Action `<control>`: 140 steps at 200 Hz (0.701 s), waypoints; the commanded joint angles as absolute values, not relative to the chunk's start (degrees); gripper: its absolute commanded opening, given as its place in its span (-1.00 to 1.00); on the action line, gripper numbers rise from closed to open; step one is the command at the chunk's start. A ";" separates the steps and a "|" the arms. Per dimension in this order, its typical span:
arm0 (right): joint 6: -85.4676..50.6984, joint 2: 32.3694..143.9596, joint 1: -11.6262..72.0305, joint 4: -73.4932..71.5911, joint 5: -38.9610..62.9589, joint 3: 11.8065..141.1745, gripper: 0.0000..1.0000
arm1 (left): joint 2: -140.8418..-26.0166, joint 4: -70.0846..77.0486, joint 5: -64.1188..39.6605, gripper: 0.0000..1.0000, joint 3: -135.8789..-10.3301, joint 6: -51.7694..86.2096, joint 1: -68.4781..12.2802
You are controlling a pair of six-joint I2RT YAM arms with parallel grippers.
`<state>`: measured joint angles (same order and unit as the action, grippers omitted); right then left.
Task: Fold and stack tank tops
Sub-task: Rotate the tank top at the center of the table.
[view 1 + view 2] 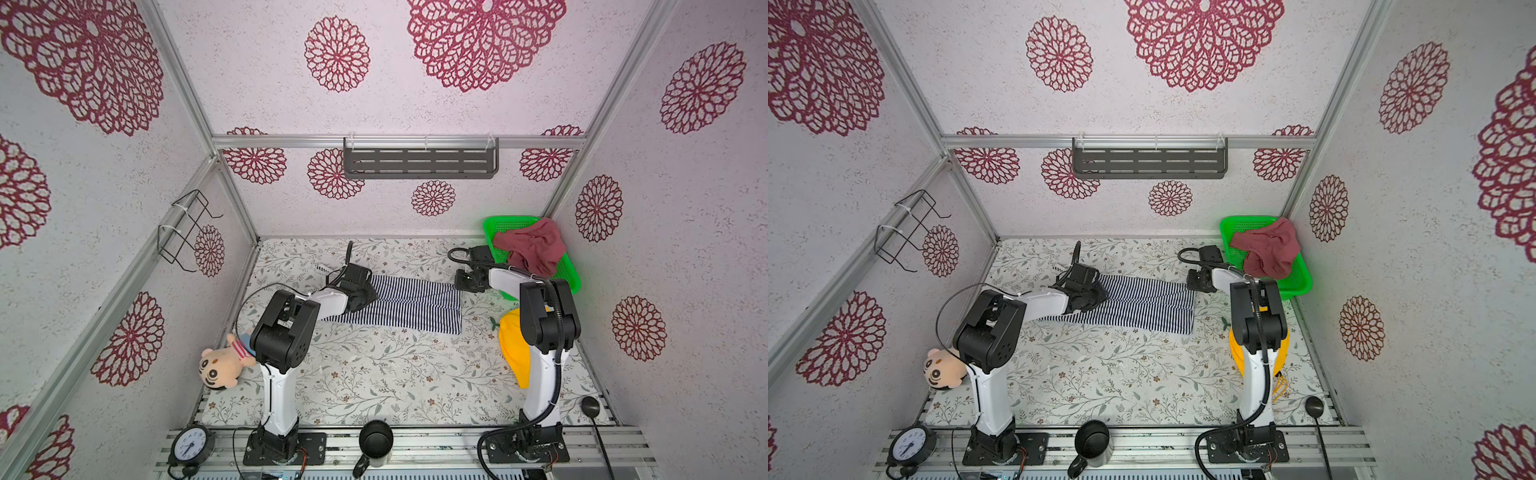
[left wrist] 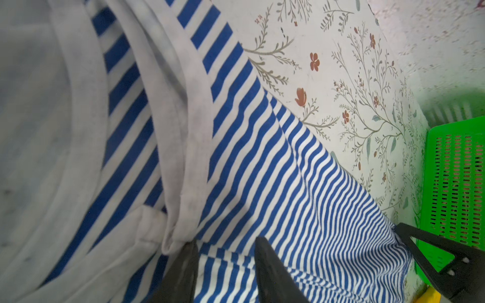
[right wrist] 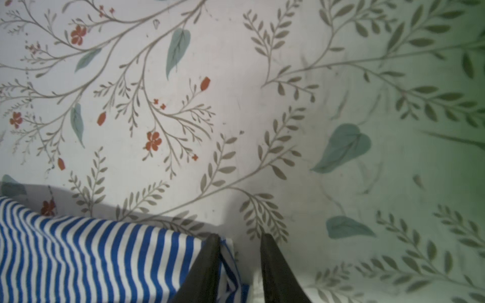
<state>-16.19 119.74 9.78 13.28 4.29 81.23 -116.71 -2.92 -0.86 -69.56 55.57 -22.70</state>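
The striped tank top (image 1: 415, 305) (image 1: 1150, 305) lies flat along the back middle of the floral mat. My left gripper (image 1: 365, 296) (image 2: 225, 241) is down on its strap end, jaws apart, with striped cloth (image 2: 288, 170) showing in the gap. My right gripper (image 1: 461, 283) (image 3: 239, 236) is at the opposite far corner. Its jaws are apart, and the corner of the striped cloth (image 3: 91, 249) sits between them against one finger. The maroon tank top (image 1: 532, 245) (image 1: 1266, 249) lies crumpled in the green basket (image 1: 569, 278) at the back right.
A yellow cloth (image 1: 513, 345) lies behind the right arm. A plush toy (image 1: 220, 365) sits at the mat's left edge. On the front rail are a clock (image 1: 189, 446), a black mug (image 1: 374, 442) and a black ladle. Walls enclose three sides.
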 commanded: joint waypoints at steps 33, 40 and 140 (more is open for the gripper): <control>-18.91 108.64 9.61 14.36 1.39 64.35 -0.49 | -122.98 -11.87 -2.74 -0.14 -77.16 49.35 -20.70; -19.50 107.19 9.72 13.82 1.53 62.08 -0.49 | -123.38 -13.32 -2.95 -0.13 -78.47 47.88 -20.61; -14.07 89.17 15.90 17.20 -2.63 55.63 0.07 | -100.36 -23.21 4.65 0.56 -71.45 39.51 -16.63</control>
<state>-19.14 90.26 16.23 18.28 -0.01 51.53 -108.36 -19.88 -0.05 -76.05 39.42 -19.40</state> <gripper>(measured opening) 0.485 0.779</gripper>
